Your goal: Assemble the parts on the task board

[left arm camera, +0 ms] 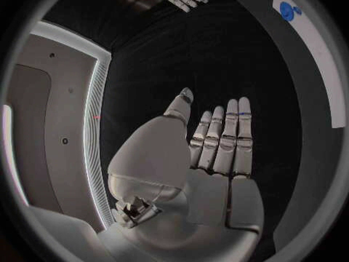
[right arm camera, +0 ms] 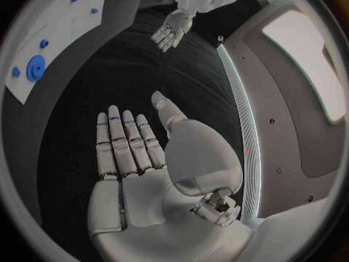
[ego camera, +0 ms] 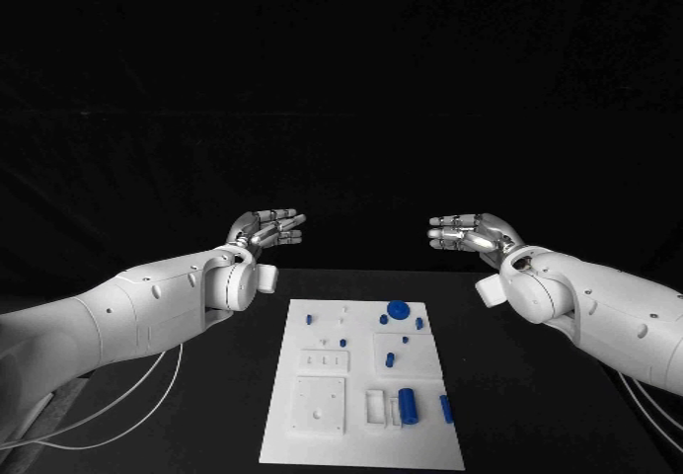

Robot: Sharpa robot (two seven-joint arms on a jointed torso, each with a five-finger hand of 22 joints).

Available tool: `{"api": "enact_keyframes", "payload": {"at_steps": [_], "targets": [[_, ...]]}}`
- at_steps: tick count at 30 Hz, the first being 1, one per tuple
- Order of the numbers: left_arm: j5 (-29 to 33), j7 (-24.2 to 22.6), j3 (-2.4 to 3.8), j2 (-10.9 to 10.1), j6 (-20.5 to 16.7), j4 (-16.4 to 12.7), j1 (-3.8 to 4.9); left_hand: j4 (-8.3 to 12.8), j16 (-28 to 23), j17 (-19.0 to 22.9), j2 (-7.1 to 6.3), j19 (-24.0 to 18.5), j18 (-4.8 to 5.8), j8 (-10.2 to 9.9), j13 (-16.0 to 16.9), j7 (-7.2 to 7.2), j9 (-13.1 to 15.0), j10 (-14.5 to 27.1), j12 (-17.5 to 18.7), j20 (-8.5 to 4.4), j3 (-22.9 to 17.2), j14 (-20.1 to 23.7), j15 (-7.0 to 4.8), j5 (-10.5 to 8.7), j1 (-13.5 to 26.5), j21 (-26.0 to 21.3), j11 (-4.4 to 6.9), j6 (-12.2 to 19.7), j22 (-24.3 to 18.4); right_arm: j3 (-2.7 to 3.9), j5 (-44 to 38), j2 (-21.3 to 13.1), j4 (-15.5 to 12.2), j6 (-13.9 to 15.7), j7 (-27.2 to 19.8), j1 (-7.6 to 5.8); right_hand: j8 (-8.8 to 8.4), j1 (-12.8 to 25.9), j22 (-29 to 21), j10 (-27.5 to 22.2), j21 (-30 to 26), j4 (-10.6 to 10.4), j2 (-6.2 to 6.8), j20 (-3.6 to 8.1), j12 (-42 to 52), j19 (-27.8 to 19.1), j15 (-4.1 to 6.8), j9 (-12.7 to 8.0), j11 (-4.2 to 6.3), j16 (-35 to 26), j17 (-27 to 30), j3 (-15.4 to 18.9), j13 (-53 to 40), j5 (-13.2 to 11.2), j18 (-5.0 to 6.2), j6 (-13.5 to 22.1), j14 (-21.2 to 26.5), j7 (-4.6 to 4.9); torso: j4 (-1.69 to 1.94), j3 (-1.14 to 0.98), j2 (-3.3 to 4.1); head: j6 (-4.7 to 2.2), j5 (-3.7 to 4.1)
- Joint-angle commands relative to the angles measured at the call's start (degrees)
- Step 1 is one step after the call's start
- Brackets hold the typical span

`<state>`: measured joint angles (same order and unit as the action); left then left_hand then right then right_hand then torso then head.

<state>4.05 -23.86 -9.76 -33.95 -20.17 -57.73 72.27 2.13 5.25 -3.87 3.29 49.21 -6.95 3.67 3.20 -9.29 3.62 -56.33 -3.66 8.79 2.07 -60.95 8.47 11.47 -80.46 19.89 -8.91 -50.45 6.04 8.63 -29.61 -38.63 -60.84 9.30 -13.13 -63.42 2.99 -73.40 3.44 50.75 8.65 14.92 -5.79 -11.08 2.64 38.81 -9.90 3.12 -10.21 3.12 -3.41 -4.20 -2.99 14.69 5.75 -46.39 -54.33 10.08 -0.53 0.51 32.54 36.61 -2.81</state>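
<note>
The white task board (ego camera: 306, 439) lies in the middle of the black table. On it are a round blue disc (ego camera: 399, 309), a blue cylinder (ego camera: 408, 405), a small blue bar (ego camera: 445, 409) at the right edge and several little blue pieces. My left hand (ego camera: 267, 229) is raised beyond the board's far left, fingers straight, holding nothing; its palm (left arm camera: 211, 174) faces the camera. My right hand (ego camera: 470, 235) hovers beyond the far right, likewise flat and holding nothing (right arm camera: 138, 163). The board's end (right arm camera: 51, 46) with the disc (right arm camera: 35, 68) appears in the right wrist view.
White recessed blocks (ego camera: 321, 400) stand on the board's near left part. Thin pale cables (ego camera: 128, 395) trail under my left arm at the table's left. Black table surface surrounds the board on both sides.
</note>
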Motion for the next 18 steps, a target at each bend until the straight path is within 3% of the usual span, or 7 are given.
{"api": "enact_keyframes", "payload": {"at_steps": [1,3,8,12,13,16,18], "targets": [[-3.0,-0.2,0.06,-0.9,2.6,-1.8,0.68,1.8,0.7,-0.2,0.08,2.8,1.36,0.0,0.1,0.54,0.2,-5.2,0.2,-2.25,-1.1,-4.8,-1.71,-0.22,-1.0,2.1,0.99,-5.6,0.7,0.04,-19.6,0.3,-0.3,-0.2,-0.7,-0.01,0.61,1.5,0.5,13.9,3.7,1.7,3.36,5.66,0.7,17.0,5.33,0.5,3.36,0.8,-0.6,-9.1,-0.3,2.5,-0.88,-14.6,-17.9,-2.07,0.1,0.22,0.77,-0.36,-0.17],[-4.2,-0.1,0.06,-1.7,2.6,-3.1,1.11,2.8,1.1,-0.3,0.2,4.1,1.76,0.2,0.1,0.98,0.3,-8.7,0.0,-3.5,-2.0,-7.2,-2.83,-0.23,-1.5,3.6,2.04,-7.6,1.4,0.04,-24.2,0.3,-0.7,-0.4,-0.5,-0.02,0.68,1.7,1.0,14.7,5.3,1.6,4.41,7.13,0.6,21.1,7.0,0.6,3.9,1.5,-1.1,-10.7,-0.3,2.7,-0.4,-15.4,-22.2,-2.26,0.26,0.28,1.22,-0.61,-0.08],[-6.3,0.2,0.06,-4.0,2.3,-7.1,2.24,4.7,1.9,-0.6,-0.15,4.7,2.86,0.0,0.2,1.47,0.3,-12.2,0.1,-5.53,-3.7,-10.8,-4.37,-0.28,-1.8,7.3,3.25,-9.6,3.3,0.05,-34.1,0.3,-2.5,-1.2,0.5,-0.04,0.61,2.1,2.0,13.2,8.5,1.4,6.82,8.85,0.7,28.9,9.08,0.5,4.23,3.6,-3.4,-9.0,-0.3,2.6,1.28,-14.8,-31.1,-2.76,0.61,0.42,2.53,-1.22,0.41],[-7.6,0.5,0.06,-6.1,2.2,-10.5,3.12,5.6,3.0,-0.9,-0.35,4.4,3.56,-0.1,0.2,1.64,0.2,-14.5,0.3,-6.68,-4.2,-12.3,-5.19,-0.31,-1.3,10.4,3.99,-10.0,5.2,0.06,-41.5,0.0,-4.6,-1.1,1.8,-0.05,0.62,0.9,3.7,13.7,12.4,1.4,6.83,9.27,0.7,35.7,10.15,0.5,4.71,14.0,-10.0,-5.7,-0.4,2.9,4.22,-15.5,-32.5,-3.08,0.87,0.49,3.5,-1.44,0.55],[-7.8,0.6,0.06,-6.5,2.3,-11.3,3.27,6.2,3.3,-0.9,-0.34,3.0,3.87,-0.1,0.2,1.63,0.2,-14.4,0.2,-6.89,-4.6,-12.1,-5.21,-0.35,-0.7,12.3,3.97,-10.0,6.4,0.06,-43.1,-0.1,-5.0,-1.0,2.1,-0.05,0.67,0.5,4.2,14.1,13.1,1.5,6.39,8.91,0.8,35.6,10.06,0.5,4.82,21.0,-13.7,-5.2,-0.4,3.1,4.86,-16.1,-32.2,-3.24,1.07,0.5,3.84,-1.47,0.65],[-8.6,1.0,0.05,-8.0,2.6,-14.0,3.72,8.1,4.3,-1.1,-0.27,-0.4,3.75,-0.1,0.2,1.63,0.2,-14.1,0.3,-6.83,-5.9,-11.7,-5.23,-0.34,1.0,17.2,3.9,-9.9,9.2,0.06,-48.8,-0.2,-6.4,-0.6,3.7,-0.06,0.58,0.8,6.7,14.7,17.4,1.4,6.67,9.46,0.7,39.4,10.54,0.5,5.11,29.3,-18.3,-5.2,-0.4,3.3,5.99,-16.4,-32.1,-3.3,1.49,0.38,4.68,-1.66,0.89],[-9.1,1.3,0.05,-9.0,2.9,-15.6,3.92,8.2,4.6,-1.2,-0.37,-0.3,3.67,-0.1,0.2,1.61,0.2,-13.8,0.3,-6.86,-5.9,-12.0,-5.29,-0.43,1.4,17.5,3.79,-9.8,9.3,0.06,-52.0,-0.1,-7.0,-0.3,4.7,-0.05,0.54,1.3,8.6,14.9,20.0,1.5,7.06,9.59,0.6,40.6,10.55,0.5,5.15,35.9,-21.7,-6.2,-0.4,3.3,6.52,-16.4,-31.8,-3.27,1.68,0.29,5.15,-1.95,1.0]]}}
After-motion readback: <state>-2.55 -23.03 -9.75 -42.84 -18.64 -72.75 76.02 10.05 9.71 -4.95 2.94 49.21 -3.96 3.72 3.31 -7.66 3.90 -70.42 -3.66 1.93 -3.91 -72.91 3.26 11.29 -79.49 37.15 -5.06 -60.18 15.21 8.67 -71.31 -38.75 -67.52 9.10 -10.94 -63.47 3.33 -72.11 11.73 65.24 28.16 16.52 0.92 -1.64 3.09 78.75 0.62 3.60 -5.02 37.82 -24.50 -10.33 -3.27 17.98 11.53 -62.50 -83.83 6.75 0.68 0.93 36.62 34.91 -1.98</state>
